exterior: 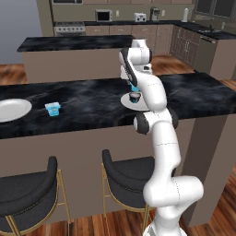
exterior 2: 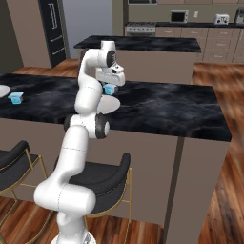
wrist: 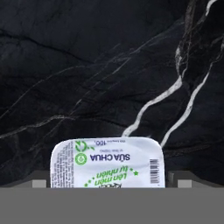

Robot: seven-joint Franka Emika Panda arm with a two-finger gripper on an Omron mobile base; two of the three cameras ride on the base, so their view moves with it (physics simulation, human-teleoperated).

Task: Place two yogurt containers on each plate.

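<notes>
The near plate (exterior: 131, 102) is largely hidden behind the arm; one dark yogurt cup (exterior: 135, 97) is seen on it. A blue cup (exterior 2: 110, 89) sits between the spread fingers of the tool (exterior 2: 110, 86). Two plates and three cups are counted, the other cup (exterior: 53, 109) at 3 o'clock of the far plate (exterior: 11, 109) on the counter (exterior: 92, 103).

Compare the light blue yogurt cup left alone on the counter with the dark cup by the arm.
The light blue yogurt cup stands on the bare black counter, apart from both plates; the dark cup sits on the near plate. The blue cup stands in the open, near the far plate; the dark cup is tucked against the robot's arm. Both are small, upright cups, much smaller than the plates.
</notes>
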